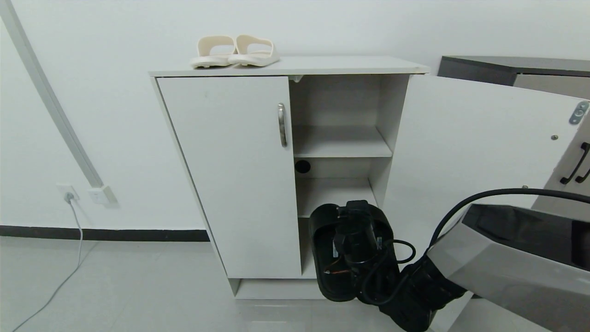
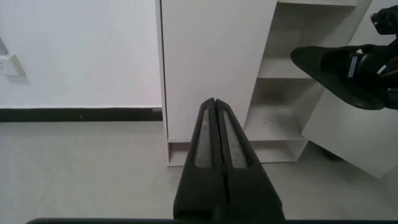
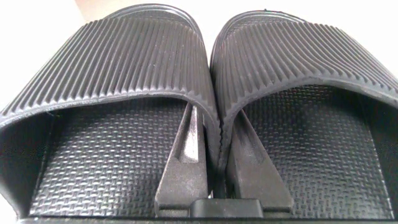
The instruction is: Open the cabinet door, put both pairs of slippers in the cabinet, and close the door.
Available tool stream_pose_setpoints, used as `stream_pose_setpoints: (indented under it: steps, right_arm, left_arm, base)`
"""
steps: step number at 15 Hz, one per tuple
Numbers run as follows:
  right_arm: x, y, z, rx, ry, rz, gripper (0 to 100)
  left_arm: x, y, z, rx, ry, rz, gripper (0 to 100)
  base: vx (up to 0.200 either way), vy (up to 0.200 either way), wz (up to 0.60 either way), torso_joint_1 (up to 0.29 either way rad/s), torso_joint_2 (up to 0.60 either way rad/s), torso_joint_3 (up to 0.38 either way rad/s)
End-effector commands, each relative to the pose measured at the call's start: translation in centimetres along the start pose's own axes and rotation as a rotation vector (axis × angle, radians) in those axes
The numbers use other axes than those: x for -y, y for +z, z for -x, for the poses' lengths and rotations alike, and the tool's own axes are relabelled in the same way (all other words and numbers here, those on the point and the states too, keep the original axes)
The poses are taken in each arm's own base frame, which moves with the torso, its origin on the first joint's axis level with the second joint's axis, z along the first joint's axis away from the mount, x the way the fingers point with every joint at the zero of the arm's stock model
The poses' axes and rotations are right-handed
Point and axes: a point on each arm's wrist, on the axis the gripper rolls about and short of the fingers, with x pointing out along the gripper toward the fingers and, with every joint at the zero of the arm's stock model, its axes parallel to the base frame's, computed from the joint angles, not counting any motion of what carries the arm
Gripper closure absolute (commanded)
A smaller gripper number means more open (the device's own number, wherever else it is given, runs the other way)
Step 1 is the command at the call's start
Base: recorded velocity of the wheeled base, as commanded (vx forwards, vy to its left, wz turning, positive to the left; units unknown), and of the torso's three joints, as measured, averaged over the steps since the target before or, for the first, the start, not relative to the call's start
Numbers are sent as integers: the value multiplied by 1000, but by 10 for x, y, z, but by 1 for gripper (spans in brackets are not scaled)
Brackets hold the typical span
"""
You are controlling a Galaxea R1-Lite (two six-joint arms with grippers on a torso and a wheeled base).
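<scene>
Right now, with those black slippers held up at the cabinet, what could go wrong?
The right tool pinches only the inner edges of the black slippers, so one might slide loose. The pair looks nearly as wide as the open half of the cabinet, so it could catch on the shut left door or a shelf.

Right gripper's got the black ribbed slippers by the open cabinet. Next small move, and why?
Probably ease the right gripper forward to carry the black ribbed rubber slippers onto the white lower shelf: they hang pinched together just before it, and the white door is swung clear.
</scene>
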Motion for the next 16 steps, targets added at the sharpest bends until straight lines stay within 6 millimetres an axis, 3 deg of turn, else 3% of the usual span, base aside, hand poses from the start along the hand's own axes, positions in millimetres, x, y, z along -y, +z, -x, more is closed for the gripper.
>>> stream_pose_setpoints:
  steps: [1, 8, 16]
  right_arm:
    - [0, 0, -1, 1, -1, -1, 100]
    - [-9, 22, -14, 63, 39, 4, 100]
    - [-9, 12, -19, 73, 31, 1, 100]
  left_arm:
    - [0, 0, 0, -1, 2, 1, 100]
    - [0, 0, 0, -3, -1, -1, 100]
    - [0, 0, 0, -3, 0, -1, 100]
  base:
    - [0, 0, 0, 0, 0, 0]
    - [0, 0, 0, 2, 5, -175]
    - [0, 0, 0, 4, 4, -196]
